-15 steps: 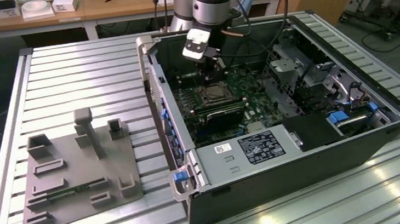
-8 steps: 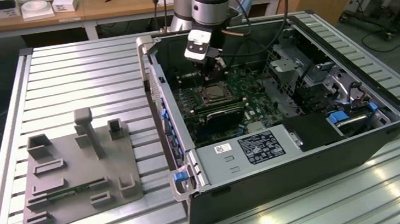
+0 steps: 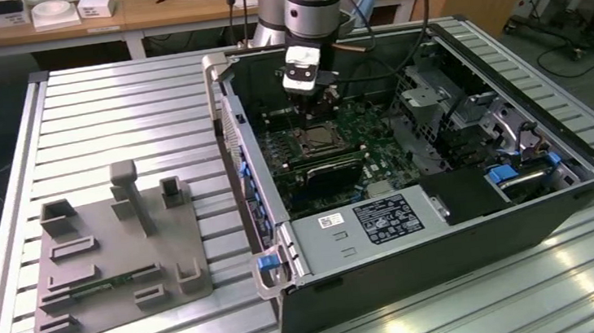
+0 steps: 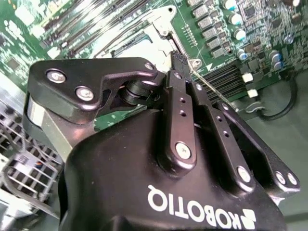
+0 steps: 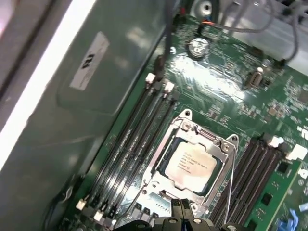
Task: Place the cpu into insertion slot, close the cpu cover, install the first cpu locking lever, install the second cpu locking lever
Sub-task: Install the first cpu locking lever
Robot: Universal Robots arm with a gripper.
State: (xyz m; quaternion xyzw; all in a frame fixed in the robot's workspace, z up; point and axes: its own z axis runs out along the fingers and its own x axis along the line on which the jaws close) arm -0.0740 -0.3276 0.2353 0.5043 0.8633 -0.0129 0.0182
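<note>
The cpu (image 5: pixel 190 162), a silver-grey square chip, lies flat in the insertion slot (image 3: pixel 322 138) on the green board. The cpu cover (image 5: pixel 211 138), a silvery frame, lies closed around it, with the chip's top showing through its window. A thin wire locking lever (image 5: pixel 230 185) stands up along one side of the socket. My gripper (image 5: pixel 181 206) hovers at the socket's edge with its fingers shut together and nothing seen between them. In the second wrist view the gripper (image 4: pixel 178 58) sits close beside the lever (image 4: pixel 211 91), over the cover's corner (image 4: pixel 161 21). The exterior view has the gripper (image 3: pixel 323 98) just above the socket.
The open computer case (image 3: pixel 435 243) lies on a slatted metal table (image 3: pixel 106 111). Long memory slots (image 5: pixel 139 139) flank the socket. A black card (image 3: pixel 331 175) and a drive cage (image 3: pixel 432 96) stand nearby. A grey fixture plate (image 3: pixel 120 257) rests at the exterior view's left.
</note>
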